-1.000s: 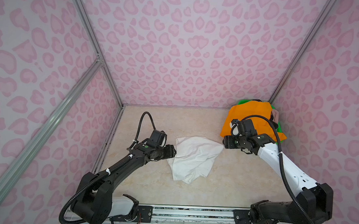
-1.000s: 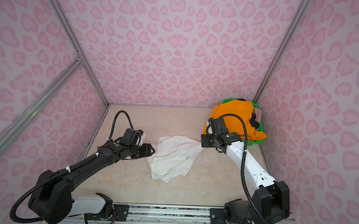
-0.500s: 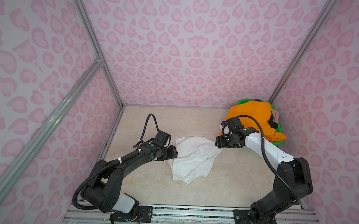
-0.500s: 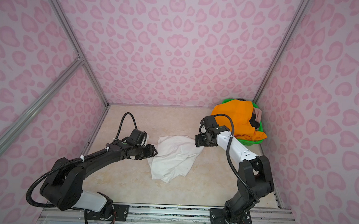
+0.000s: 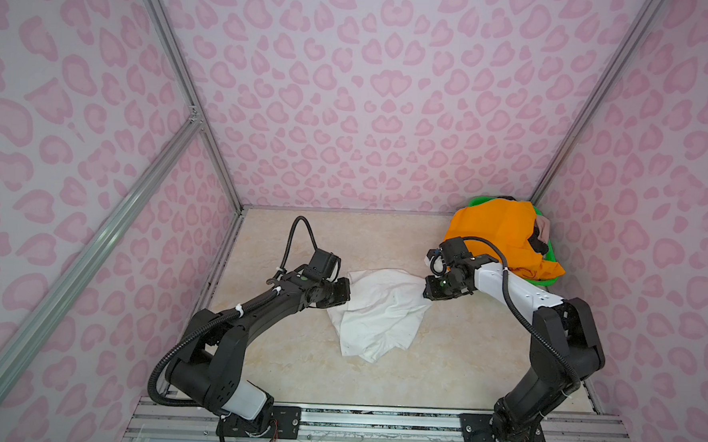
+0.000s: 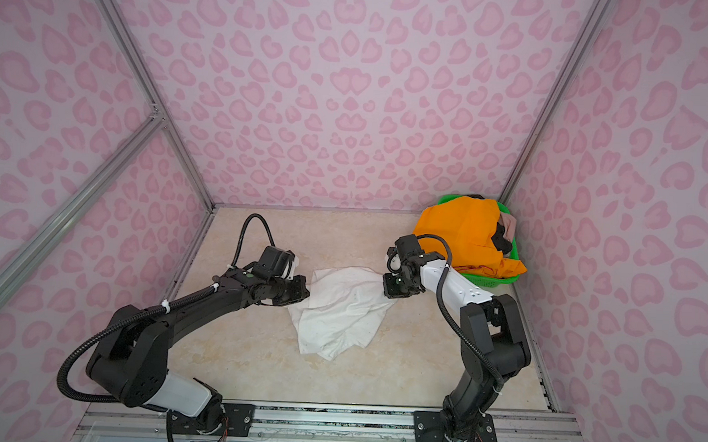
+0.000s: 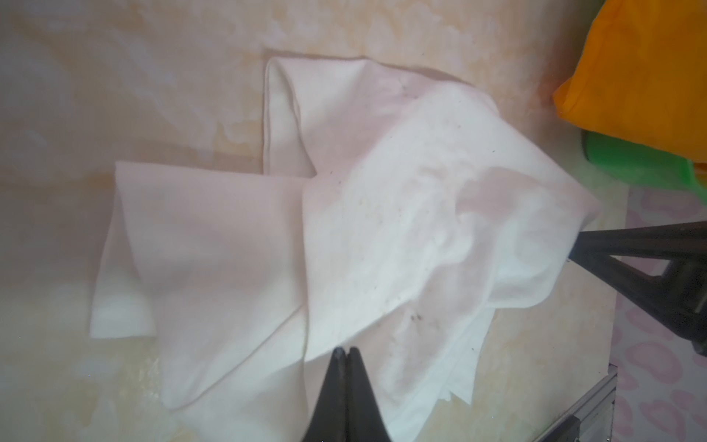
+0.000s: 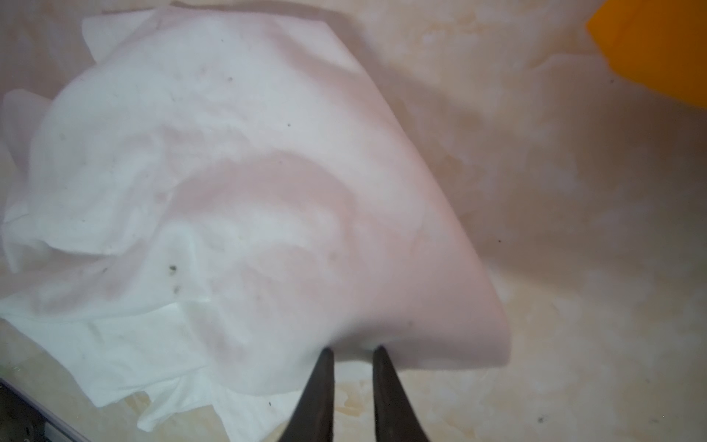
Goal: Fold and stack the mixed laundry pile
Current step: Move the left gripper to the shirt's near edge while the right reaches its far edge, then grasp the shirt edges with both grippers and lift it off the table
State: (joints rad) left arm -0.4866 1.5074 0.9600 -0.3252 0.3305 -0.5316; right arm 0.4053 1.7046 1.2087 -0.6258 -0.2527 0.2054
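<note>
A crumpled white T-shirt lies mid-table; no print shows. My left gripper is at its left edge, jaws pressed together above the cloth. My right gripper is at its far right corner, fingers nearly together, and that corner tents up to the tips. The rest of the laundry pile sits in the back right corner: orange shorts on top, a black piece and a beige-pink piece behind.
A green mesh basket holds the pile against the back right walls. Pink patterned walls close the table on three sides. A metal rail runs along the front edge, with both arm bases on it.
Both grippers were open a second ago and the right is closing on the T-shirt's edge; the left has shut above the cloth. The right gripper moved left from the basket to the shirt's corner; the left one edged right.
</note>
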